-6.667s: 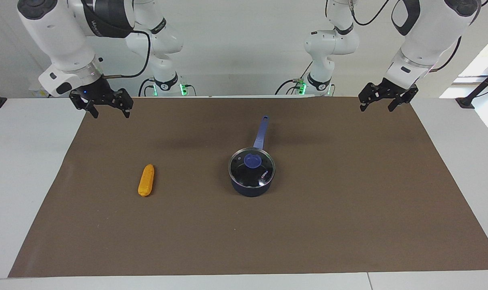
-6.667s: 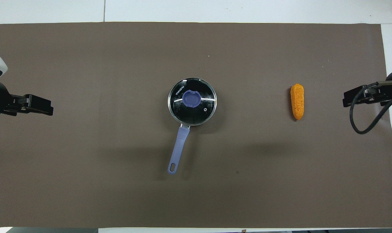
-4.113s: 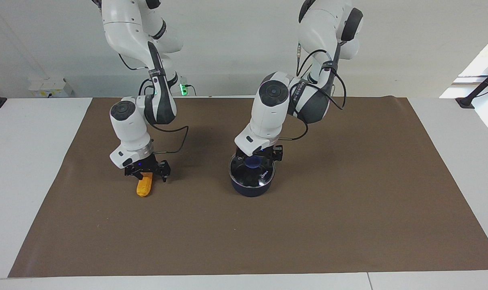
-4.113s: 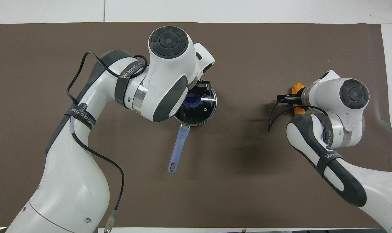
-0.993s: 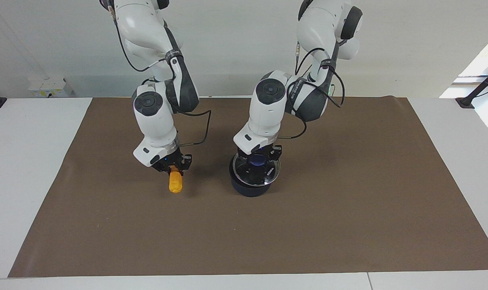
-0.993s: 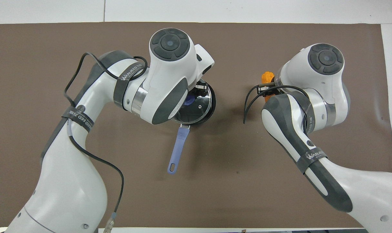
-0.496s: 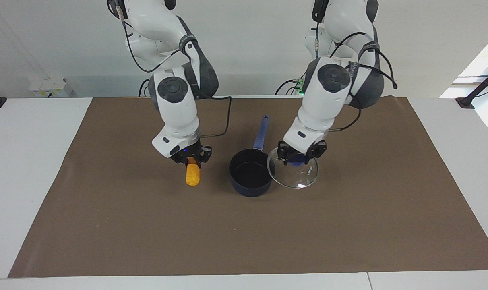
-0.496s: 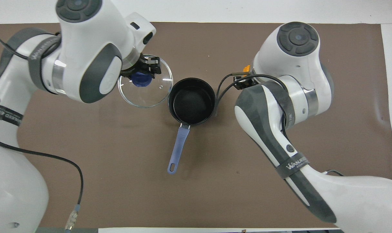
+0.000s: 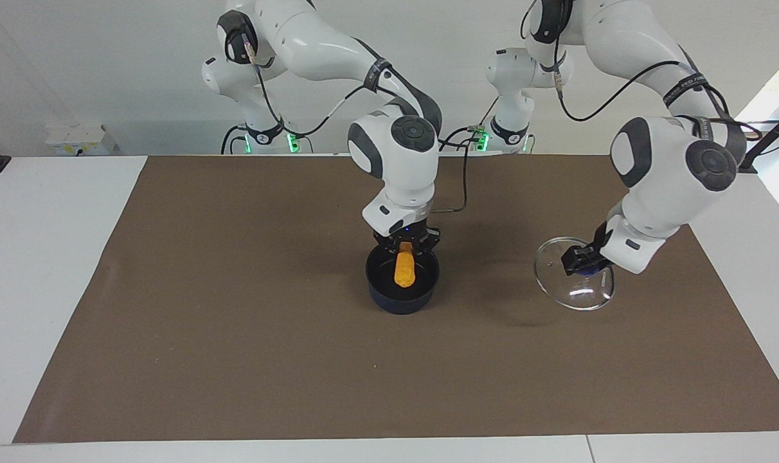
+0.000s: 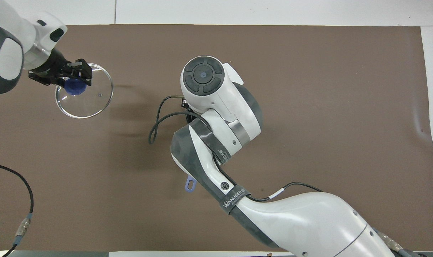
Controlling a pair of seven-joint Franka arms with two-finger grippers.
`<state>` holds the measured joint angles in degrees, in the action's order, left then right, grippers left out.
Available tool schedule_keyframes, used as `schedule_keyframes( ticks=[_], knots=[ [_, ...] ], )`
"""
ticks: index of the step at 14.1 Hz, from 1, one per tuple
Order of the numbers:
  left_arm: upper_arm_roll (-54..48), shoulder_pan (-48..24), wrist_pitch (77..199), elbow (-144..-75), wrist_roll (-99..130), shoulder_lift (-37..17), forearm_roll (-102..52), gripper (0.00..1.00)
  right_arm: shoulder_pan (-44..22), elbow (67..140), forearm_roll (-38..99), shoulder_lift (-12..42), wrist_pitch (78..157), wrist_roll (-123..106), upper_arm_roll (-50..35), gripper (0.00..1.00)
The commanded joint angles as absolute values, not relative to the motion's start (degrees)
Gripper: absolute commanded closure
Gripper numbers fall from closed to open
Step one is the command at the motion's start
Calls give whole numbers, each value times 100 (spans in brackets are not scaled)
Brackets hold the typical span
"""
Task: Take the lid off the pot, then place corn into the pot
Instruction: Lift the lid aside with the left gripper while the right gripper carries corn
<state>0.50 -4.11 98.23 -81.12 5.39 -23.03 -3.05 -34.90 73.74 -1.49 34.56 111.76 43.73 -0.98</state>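
A: Right gripper (image 9: 405,246) first, in the facing view: it hangs straight down over the pot (image 9: 402,290), fingers clamped on the top end of the corn (image 9: 403,270). The corn hangs upright, its lower part down inside the pot's rim; whether it touches the bottom I cannot tell.

B: And the pot?

A: On the brown mat (image 9: 235,334), about mid-table. Its handle is hidden by the right arm here.

B: Left gripper?

A: Left gripper (image 9: 581,262) is over the mat toward the left arm's end of the table, closed on the blue knob (image 9: 589,272) of the lid (image 9: 574,281). The lid is tilted and well apart from the pot. Whether its low edge rests on the mat I cannot tell.

B: Now the overhead view.

A: The right arm comes in from the bottom and covers the pot, the corn and its own gripper. Only the handle's looped end (image 10: 190,185) sticks out, on the side nearer to the robots.

B: The lid there?

A: Clear to see: the lid (image 10: 91,101) lies toward the left arm's end, with the mat (image 10: 327,89) showing through the glass. The left gripper (image 10: 73,79) pinches the knob (image 10: 75,86), fingers closed tight on it.
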Motion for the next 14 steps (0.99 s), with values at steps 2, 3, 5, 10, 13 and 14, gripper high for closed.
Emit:
schedule_keyframes(
  ticks=[2, 3, 5, 10, 13, 14],
  knots=[
    [18, 183, 11271, -10102, -604, -1347, -325, 100, -3384, 8012, -167, 3367, 12126, 4386, -114, 100],
    [18, 289, 11677, -10542, -711, -1197, -325, 100, -3358, 8164, -167, 3323, 12285, 4386, -114, 100],
    [18, 369, 12284, -11212, -861, -968, -316, 100, -3357, 8279, -106, 3252, 12235, 4473, -114, 100],
    [18, 404, 12718, -11785, -739, -888, -316, 100, -3410, 8165, -88, 3199, 11514, 4807, -105, 64],
    [18, 404, 12788, -11953, -572, -870, -316, 100, -3323, 8174, -158, 3199, 11636, 4817, -106, 22],
    [18, 404, 12779, -11988, -502, -870, -316, 100, -3296, 8174, -176, 3199, 11663, 4782, -105, 0]
  ],
)
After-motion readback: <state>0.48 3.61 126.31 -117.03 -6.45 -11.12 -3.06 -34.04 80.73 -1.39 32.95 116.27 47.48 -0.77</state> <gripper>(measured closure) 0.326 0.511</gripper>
